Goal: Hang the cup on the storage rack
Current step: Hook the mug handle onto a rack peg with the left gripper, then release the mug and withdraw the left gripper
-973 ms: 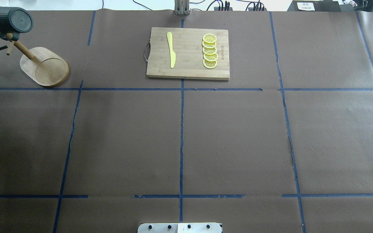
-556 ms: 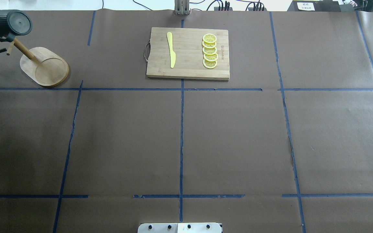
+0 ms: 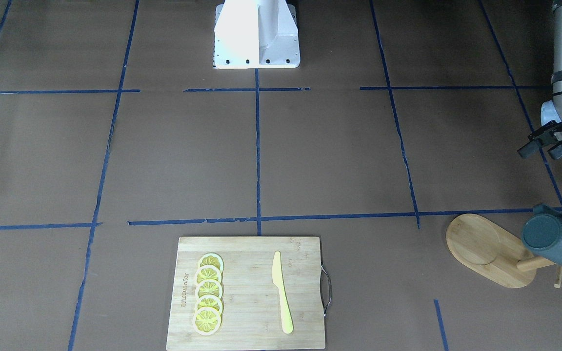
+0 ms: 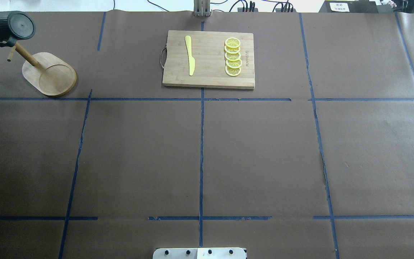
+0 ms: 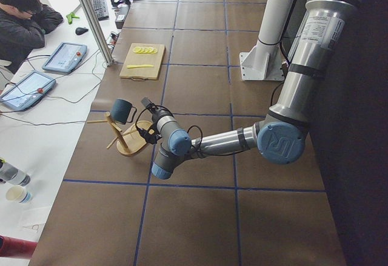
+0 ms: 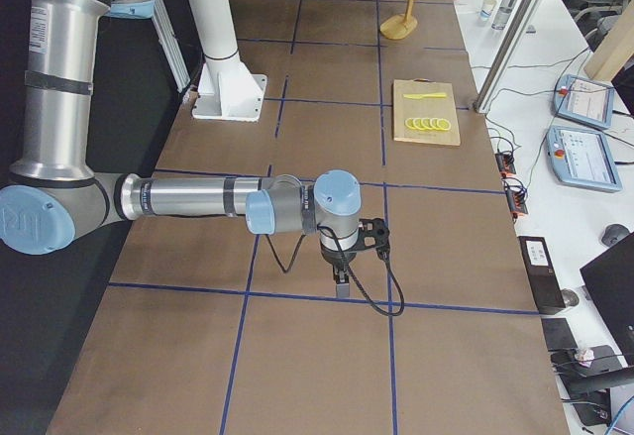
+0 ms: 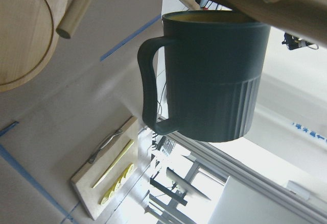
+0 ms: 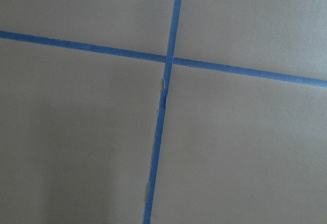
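The left end effector (image 3: 539,150) is shown with its fingers spread and nothing between them. It is poised near the rack (image 3: 481,248) and apart from the cup (image 3: 559,243). The cup is carried high on the rack, tipped on its side with its base outward. No peg is seen through its handle (image 7: 148,81), so it is judged to be held by a dowel inside its mouth.

From here the cup could be slid off that thin, smooth dowel. The rack could also be tipped by a nudge from the fingers, since the weight is hung to one side of the post.

The cup is dark teal-grey, smooth near the rim, ribbed toward the base and yellow-olive inside. The rack is made of pale bamboo, with a flat oval base, one post and round pegs.

Well apart, a bamboo board (image 4: 208,59) with a yellow knife (image 4: 190,55) and lemon slices (image 4: 233,57) is laid on the brown paper surface (image 4: 199,162), which is crossed with blue tape. The right end effector (image 6: 342,281) is seen far off, and it is spread wide.
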